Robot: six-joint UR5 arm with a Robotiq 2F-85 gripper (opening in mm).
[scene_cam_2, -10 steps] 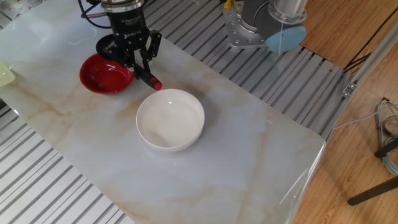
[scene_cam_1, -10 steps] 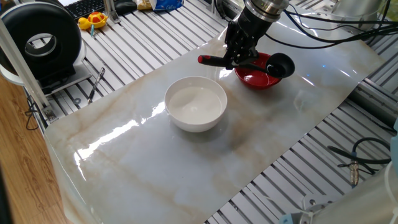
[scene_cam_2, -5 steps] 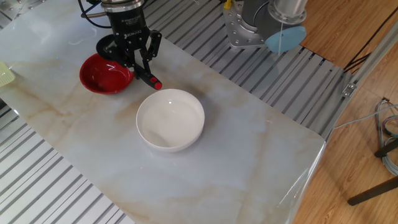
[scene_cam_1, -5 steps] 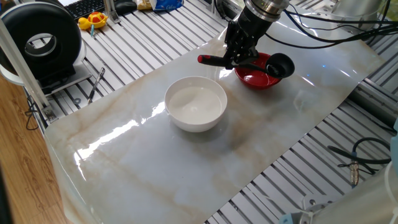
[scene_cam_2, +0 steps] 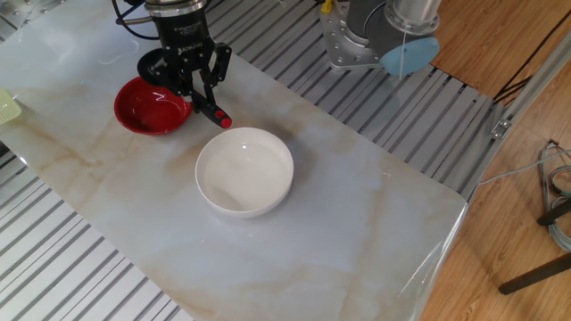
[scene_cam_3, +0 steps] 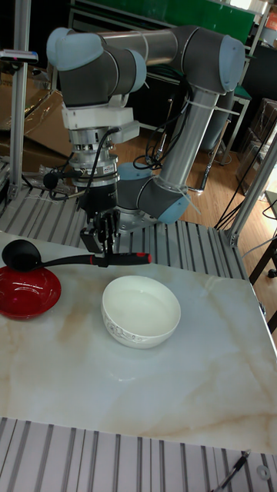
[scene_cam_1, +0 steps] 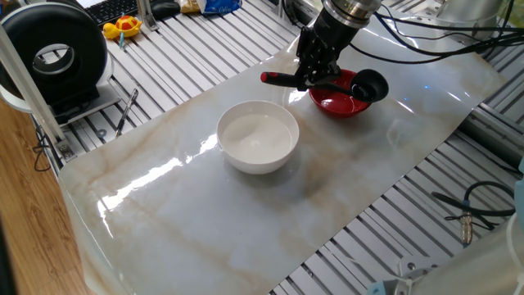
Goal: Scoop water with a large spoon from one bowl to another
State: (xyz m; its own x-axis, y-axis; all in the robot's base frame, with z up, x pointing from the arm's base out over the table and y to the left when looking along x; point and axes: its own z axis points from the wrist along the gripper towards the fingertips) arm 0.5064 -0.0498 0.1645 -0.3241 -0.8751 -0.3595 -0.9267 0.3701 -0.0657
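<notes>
Tall fixed view gives you the clearest look at the large spoon [scene_cam_3: 69, 260]: a black ladle with a deep round scoop on the left, a long thin black handle lying close to level, and a red tip on the right. The scoop hangs above the red bowl [scene_cam_3: 27, 292], near its far rim, and does not touch it. From one fixed view you can see the same spoon [scene_cam_1: 327, 82] stretched across the red bowl [scene_cam_1: 337, 102], scoop at the right and red tip at the left. The white bowl [scene_cam_1: 258, 136] sits near the middle of the marble-patterned table [scene_cam_1: 205, 213], just beside the red bowl but apart from it. You can make out only a faint sheen inside the white bowl; water is not clearly visible in either bowl or in the scoop.

Compared with half a second and a second ago, you will find nothing changed: spoon, both bowls and arm sit in the same places in both fixed views.

Your pincer [scene_cam_3: 102, 246] points down at a tilt and is clamped narrowly on the spoon handle, close to the red end. In the other fixed view the pincer [scene_cam_2: 198, 101] stands between the red bowl [scene_cam_2: 147, 109] and the white bowl [scene_cam_2: 244, 171], with the red tip poking out towards the white bowl.
</notes>
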